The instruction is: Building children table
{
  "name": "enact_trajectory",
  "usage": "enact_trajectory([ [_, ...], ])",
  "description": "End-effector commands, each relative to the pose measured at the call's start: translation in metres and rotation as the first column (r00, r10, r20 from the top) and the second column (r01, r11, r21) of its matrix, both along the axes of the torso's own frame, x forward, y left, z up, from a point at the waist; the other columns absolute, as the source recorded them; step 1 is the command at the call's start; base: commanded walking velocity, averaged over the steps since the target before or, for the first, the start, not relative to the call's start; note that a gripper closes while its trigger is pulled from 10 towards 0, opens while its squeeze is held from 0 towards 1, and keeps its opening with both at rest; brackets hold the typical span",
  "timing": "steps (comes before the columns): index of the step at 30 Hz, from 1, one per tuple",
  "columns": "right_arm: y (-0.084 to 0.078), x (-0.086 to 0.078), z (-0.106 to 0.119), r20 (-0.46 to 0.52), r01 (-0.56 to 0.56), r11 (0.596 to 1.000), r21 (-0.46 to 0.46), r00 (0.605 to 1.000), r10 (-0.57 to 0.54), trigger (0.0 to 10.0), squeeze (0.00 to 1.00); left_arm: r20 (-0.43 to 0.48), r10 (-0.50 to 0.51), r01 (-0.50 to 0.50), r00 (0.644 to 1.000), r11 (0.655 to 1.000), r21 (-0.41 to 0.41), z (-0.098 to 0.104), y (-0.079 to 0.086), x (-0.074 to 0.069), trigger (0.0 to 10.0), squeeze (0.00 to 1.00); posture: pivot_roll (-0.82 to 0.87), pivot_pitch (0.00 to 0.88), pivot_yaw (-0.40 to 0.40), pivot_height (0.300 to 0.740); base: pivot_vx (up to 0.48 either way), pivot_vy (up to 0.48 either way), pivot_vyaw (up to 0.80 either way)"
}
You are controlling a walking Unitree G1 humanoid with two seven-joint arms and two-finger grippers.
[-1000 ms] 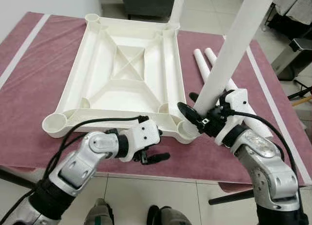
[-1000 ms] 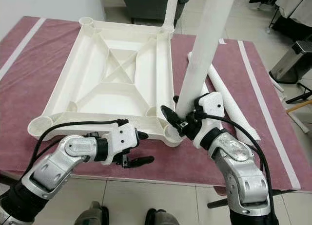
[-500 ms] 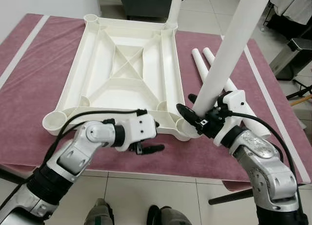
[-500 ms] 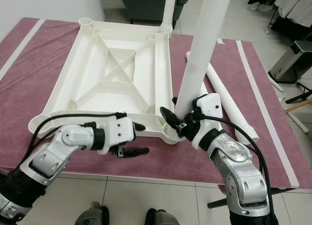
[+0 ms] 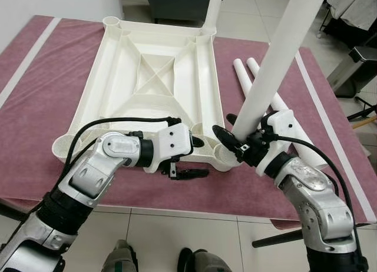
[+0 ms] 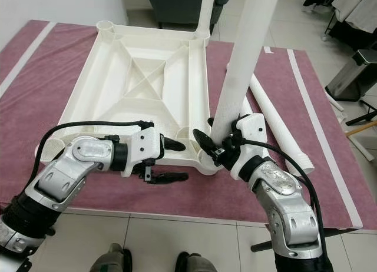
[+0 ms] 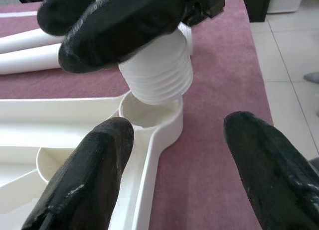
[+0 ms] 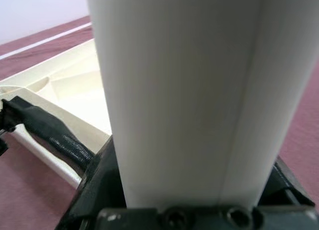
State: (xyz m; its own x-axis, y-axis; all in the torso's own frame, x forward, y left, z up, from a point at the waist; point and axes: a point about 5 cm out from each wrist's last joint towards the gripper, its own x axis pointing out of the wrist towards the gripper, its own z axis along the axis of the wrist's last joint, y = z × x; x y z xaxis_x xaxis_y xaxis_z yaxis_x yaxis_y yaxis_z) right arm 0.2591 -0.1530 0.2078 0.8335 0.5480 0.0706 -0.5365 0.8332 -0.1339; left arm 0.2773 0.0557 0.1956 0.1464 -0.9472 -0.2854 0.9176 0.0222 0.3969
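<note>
The white table leg [image 5: 277,60] stood nearly upright, leaning a little away from the robot, its threaded lower end poised just above the corner socket [image 7: 149,114] at the near right corner of the upturned white tabletop [image 5: 153,78]. In the left wrist view the thread was at the socket's mouth, apparently not yet sunk in. The right gripper [image 5: 238,143] was clenched around the leg low down.

What had changed was on the other side — over the last second the left gripper [image 5: 191,160] had risen and moved in over the tabletop's near edge, from out in front of the frame to straddling its rim. Its fingers [image 7: 94,170] were spread wide, one over the inside of the frame and one over the cloth outside, holding nothing. The leg itself had hardly moved. I judged this as the left arm coming in to brace the tabletop so the socket would not skid while the leg was seated and turned.

Room was tight at the corner: the socket sat close to the table's near edge, with only a narrow band of maroon cloth [image 5: 330,166] before the drop to the tiled floor [image 5: 177,236]. To the right, two spare legs [image 5: 259,83] lay on the cloth just beside the right gripper — a wide swing there could knock them. The tabletop's far side already carried one standing leg [image 5: 212,7].
</note>
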Motion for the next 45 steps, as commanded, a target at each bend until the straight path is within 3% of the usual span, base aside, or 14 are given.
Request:
enact_trajectory([
  [1,0.002,0.001,-0.002,0.011,-0.004,1.0,-0.008,1.0,0.004,10.0,0.0,0.007,0.053,-0.053,0.999,0.998,-0.036,0.001,-0.003,0.006,10.0,0.0,0.04,0.149,-0.038,0.74,0.0,0.0,0.0],
  [8,0.005,0.003,-0.008,0.015,-0.006,1.0,-0.019,1.0,0.006,10.0,0.0,-0.009,0.084,-0.085,0.996,0.996,-0.041,-0.001,-0.003,0.013,10.0,0.0,0.04,0.152,-0.028,0.74,0.0,0.0,0.0],
  [17,0.012,0.009,-0.009,0.053,-0.028,0.999,0.016,0.998,0.027,10.0,0.0,-0.052,0.088,-0.093,0.995,0.991,-0.096,0.003,0.002,0.009,10.0,0.0,0.05,0.162,-0.013,0.74,0.0,0.0,0.0],
  [27,0.011,0.005,-0.017,0.093,-0.018,0.999,-0.027,0.995,0.02,10.0,0.0,-0.064,0.048,-0.058,0.997,0.985,-0.161,0.02,0.009,0.0,10.0,0.0,0.05,0.162,0.01,0.74,0.0,0.0,0.0],
  [45,0.005,0.01,-0.025,0.112,0.005,0.999,-0.045,0.994,0.0,10.0,0.0,-0.102,0.071,-0.086,0.992,0.984,-0.158,0.015,0.016,-0.004,10.0,0.0,0.04,0.155,0.028,0.74,0.0,0.0,0.0],
])
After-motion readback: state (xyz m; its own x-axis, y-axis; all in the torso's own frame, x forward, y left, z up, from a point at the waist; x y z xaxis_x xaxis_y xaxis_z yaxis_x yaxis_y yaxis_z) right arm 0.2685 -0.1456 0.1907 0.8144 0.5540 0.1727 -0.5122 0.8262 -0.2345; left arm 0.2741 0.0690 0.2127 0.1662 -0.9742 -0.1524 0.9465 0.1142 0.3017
